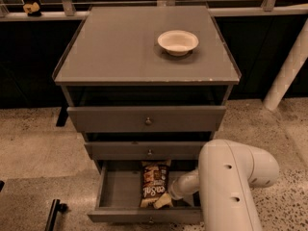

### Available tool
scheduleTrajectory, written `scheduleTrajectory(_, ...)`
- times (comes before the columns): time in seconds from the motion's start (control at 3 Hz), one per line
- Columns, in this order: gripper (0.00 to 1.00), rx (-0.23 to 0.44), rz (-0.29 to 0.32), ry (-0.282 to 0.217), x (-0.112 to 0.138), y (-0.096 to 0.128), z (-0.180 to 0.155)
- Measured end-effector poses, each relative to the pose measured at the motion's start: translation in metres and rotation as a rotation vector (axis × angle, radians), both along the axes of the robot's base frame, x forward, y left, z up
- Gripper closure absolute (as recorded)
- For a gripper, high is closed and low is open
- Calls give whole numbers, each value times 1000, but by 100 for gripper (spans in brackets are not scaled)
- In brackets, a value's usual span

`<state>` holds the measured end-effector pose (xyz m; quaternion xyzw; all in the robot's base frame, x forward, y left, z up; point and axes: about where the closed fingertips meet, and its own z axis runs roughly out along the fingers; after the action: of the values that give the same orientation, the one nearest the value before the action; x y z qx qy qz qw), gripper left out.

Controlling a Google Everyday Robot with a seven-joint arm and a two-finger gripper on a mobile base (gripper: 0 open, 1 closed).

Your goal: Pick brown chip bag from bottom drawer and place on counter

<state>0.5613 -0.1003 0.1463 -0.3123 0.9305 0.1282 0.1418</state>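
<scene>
In the open bottom drawer (118, 190), at the foot of the cabinet, the brown chip bag (154, 181) lies flat on the tray floor. It is a little right of the middle, with its dark lettered part toward the back and its tan-yellow end near the front panel. Our claw (169, 195) is down inside the drawer at the lower right corner of the bag, touching it or just beside it. The thick white arm (231, 186) covers much of this place, so we cannot tell if the claw, now almost shut, has the bag. We judge that the bag is very light and soft, filled mostly with air. Its crinkly skin looks slippery, so it may bend and slide out when it is pinched only at a corner. The chips inside are fragile, so a hard squeeze on the middle is not good. We think the best place to take hold is the flat sealed edge at the tan end. The drawers with knobs (147, 121) stand above the bag, so the lift probably needs to come forward before it goes up. The counter (120, 52) carries a white bowl (177, 41) at the back right, and the grey surface left of it seems a good place for the bag.
</scene>
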Motion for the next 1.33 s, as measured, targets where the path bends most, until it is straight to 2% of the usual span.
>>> scheduleTrajectory(0.33,0,0,0,0,0,0,0)
scheduleTrajectory(1.33,0,-5,-17,-9,10,3,4)
